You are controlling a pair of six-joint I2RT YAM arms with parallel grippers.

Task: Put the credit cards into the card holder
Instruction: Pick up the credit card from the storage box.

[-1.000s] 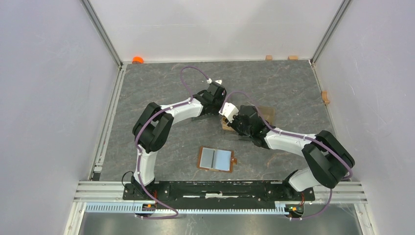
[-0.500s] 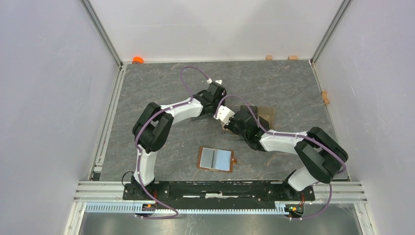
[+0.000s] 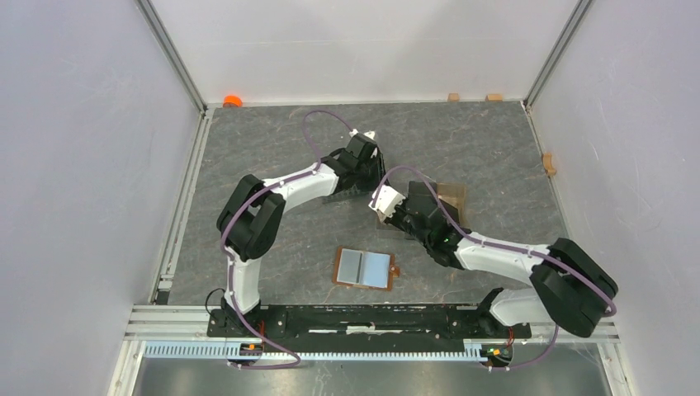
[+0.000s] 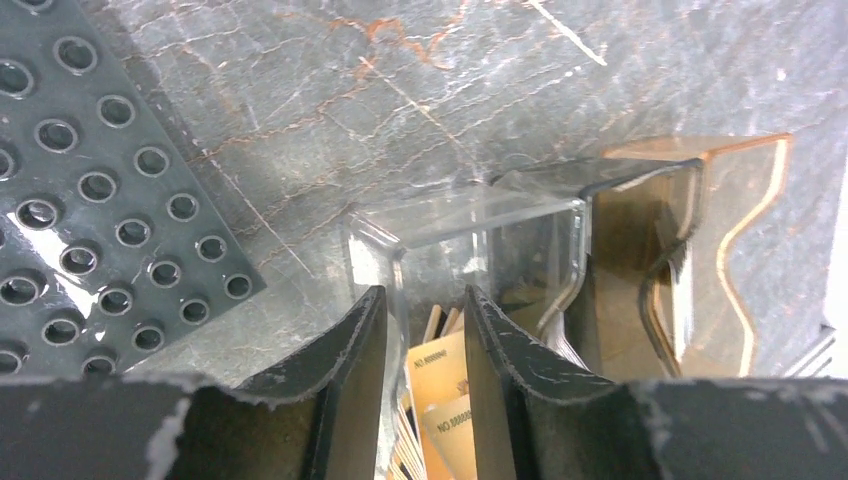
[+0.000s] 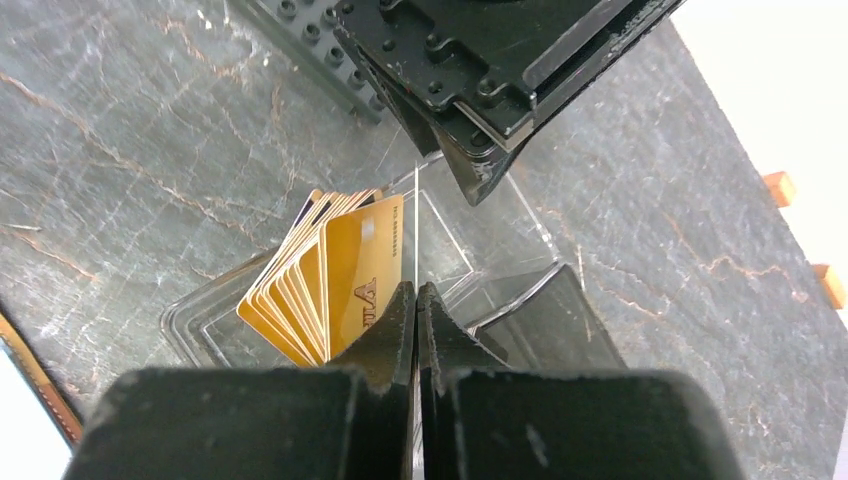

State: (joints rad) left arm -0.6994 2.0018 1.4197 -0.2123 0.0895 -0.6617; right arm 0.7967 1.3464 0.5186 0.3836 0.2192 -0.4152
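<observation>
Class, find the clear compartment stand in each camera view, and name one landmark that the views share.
Top external: clear compartment stand right of centre, largely under the right arm.
Left wrist: stand across the centre.
Right wrist: stand at centre, holding gold cards.
Landmark: studded plate, in both wrist views.

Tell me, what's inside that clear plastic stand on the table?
Gold plastic cards, fanned out, stand in one compartment of the clear plastic stand. The right gripper covers their lower edges.

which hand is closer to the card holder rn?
Right. The right hand sits at the clear stand just behind the card holder; the left hand is farther back, across the stand.
</observation>
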